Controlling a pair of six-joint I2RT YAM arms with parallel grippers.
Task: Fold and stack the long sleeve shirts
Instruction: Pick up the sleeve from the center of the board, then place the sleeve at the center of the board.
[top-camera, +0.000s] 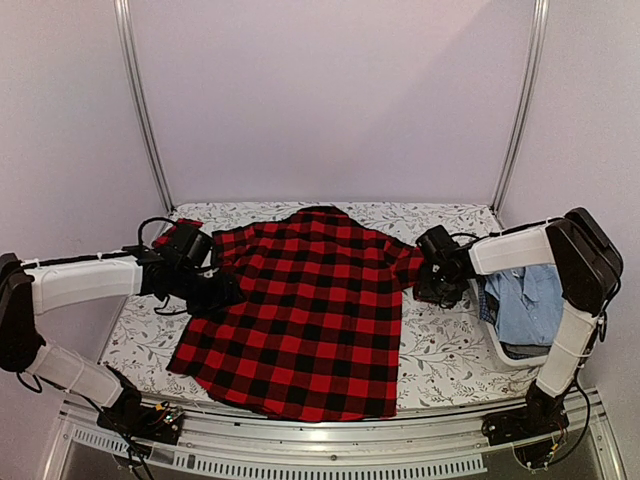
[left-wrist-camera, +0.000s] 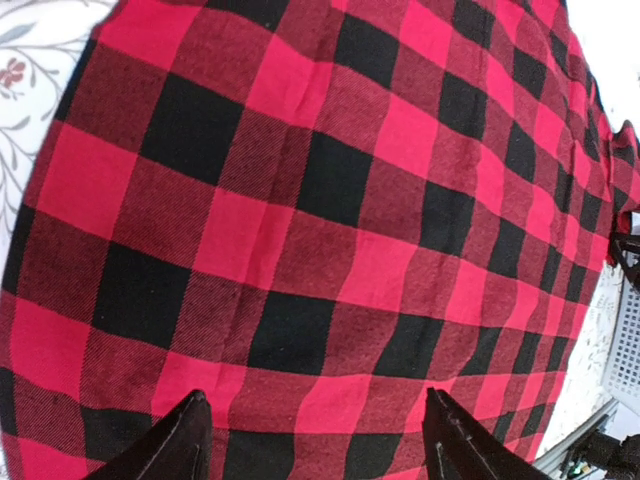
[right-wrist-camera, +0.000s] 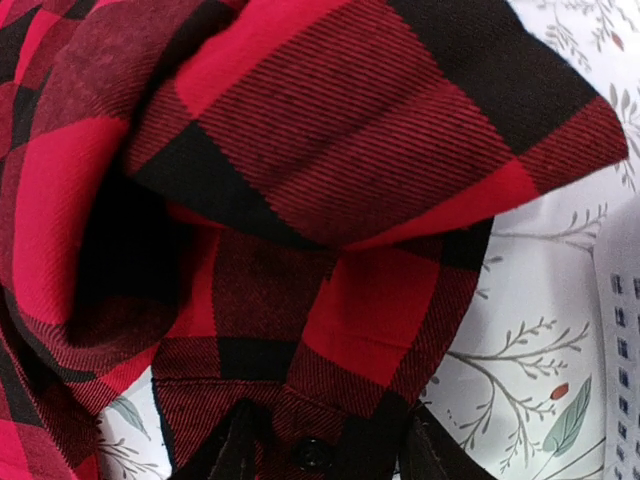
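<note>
Right, start at your right gripper (right-wrist-camera: 325, 440): its two dark fingers (right-wrist-camera: 235, 445) stand either side of a cuff edge carrying a black button (right-wrist-camera: 312, 455). Cloth sits between them, but I can't tell whether they truly pinch it. That cuff belongs to the red-and-black buffalo check cloth shirt (top-camera: 300, 310), bunched into folds just above the fingers.

Over on your left gripper (left-wrist-camera: 315, 400), the jaws stand wide apart with nothing between them, hovering above flat plaid.

From overhead, the shirt lies spread in the middle of the white cloth-covered table with its grey leaf print (top-camera: 450, 350), collar towards the back wall. The left gripper is at the shirt's left edge, the right one at the end of its right sleeve. Beyond the right arm lies a pale blue garment (top-camera: 530, 300).
</note>
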